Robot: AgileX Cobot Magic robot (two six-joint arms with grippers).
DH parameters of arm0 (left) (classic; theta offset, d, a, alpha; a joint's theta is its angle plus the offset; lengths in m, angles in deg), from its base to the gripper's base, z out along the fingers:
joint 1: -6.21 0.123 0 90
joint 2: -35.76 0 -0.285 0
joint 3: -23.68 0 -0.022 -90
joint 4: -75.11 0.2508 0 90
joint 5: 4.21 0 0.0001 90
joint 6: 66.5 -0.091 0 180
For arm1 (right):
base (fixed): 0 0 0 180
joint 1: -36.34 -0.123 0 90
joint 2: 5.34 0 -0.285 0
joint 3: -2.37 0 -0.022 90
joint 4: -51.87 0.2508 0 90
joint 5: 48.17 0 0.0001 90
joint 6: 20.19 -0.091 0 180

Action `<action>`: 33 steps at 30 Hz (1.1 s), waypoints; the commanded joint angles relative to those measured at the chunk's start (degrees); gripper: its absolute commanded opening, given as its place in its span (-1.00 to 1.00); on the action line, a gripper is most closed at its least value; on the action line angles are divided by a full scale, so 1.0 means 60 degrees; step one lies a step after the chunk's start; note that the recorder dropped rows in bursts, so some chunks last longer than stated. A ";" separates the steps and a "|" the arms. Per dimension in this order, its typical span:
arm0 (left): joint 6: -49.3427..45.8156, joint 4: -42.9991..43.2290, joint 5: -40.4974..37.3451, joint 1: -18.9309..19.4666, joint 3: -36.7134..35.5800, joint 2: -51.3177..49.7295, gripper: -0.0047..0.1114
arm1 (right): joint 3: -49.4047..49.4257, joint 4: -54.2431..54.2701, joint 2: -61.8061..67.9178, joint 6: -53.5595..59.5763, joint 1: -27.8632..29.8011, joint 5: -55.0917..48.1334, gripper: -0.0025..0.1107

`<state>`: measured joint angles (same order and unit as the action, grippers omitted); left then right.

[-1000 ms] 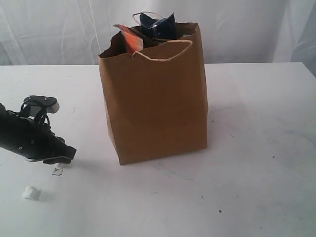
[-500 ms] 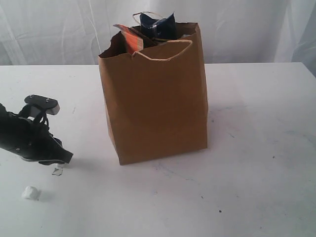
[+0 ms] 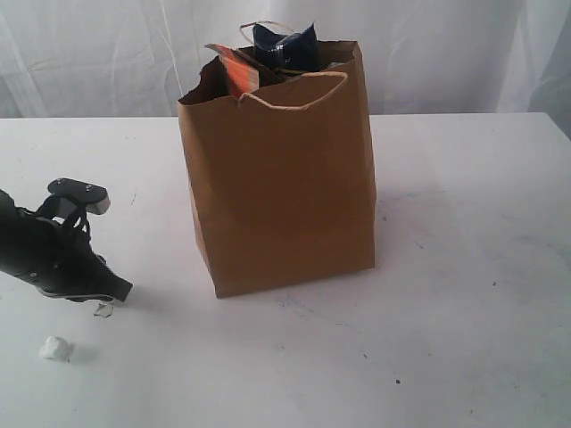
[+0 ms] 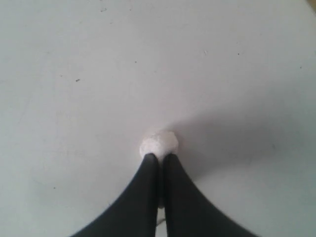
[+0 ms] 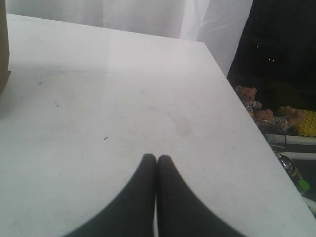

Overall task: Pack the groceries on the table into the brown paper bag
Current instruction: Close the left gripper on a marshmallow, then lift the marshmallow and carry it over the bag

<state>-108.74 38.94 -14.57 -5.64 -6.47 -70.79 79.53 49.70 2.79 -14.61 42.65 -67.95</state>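
Note:
The brown paper bag (image 3: pixel 281 187) stands upright at the middle of the table (image 3: pixel 464 267). An orange-labelled pouch (image 3: pixel 235 69) and a dark blue packet (image 3: pixel 284 45) stick out of its top. Left of the bag, my left gripper (image 3: pixel 105 306) (image 4: pixel 160 157) is low over the tabletop and shut on a white wrapped sweet (image 4: pixel 159 143). The sweet's round body shows just past the fingertips, and a strip of white shows between the fingers. Another white wrapped sweet (image 3: pixel 55 349) lies loose on the table nearer the front. My right gripper (image 5: pixel 157 159) is shut and empty above bare tabletop.
A white curtain (image 3: pixel 107 53) hangs behind the table. In the right wrist view a strip of the bag (image 5: pixel 3 49) shows at one side, and the table's edge (image 5: pixel 232 84) drops off to a dark floor with soft toys (image 5: pixel 249 96) and clutter.
The left gripper's jaws have closed on the sweet at their tips, and the arm has sunk slightly. The bag and the loose sweet have not moved.

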 commanded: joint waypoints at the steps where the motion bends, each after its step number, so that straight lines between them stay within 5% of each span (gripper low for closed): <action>1: 0.0036 -0.0025 -0.0283 -0.0041 -0.0050 0.0622 -0.92 | 0.0008 -0.0072 -0.0058 -0.0001 0.0072 0.0018 -0.96; 9: 0.0058 -0.0013 0.0044 -0.0041 0.0402 0.3074 -0.92 | 0.0008 -0.0072 -0.0058 -0.0001 0.0072 0.0018 -0.96; 14: 0.0055 -0.2187 0.1728 -0.0041 0.0870 0.3897 -0.92 | 0.0008 -0.0072 -0.0058 -0.0001 0.0072 0.0018 -0.96; 21: 0.0262 -0.4037 0.0361 -0.0041 0.2045 0.3897 -0.92 | 0.0008 -0.0072 -0.0058 -0.0001 0.0072 0.0018 -0.96; 33: 0.0230 -0.4188 -0.0282 -0.0041 0.3398 0.3570 -0.92 | 0.0008 -0.0072 -0.0058 -0.0001 0.0072 0.0018 -0.96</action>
<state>-107.54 14.98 -13.87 -5.64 13.14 -48.65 79.53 49.70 2.79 -14.61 42.65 -67.95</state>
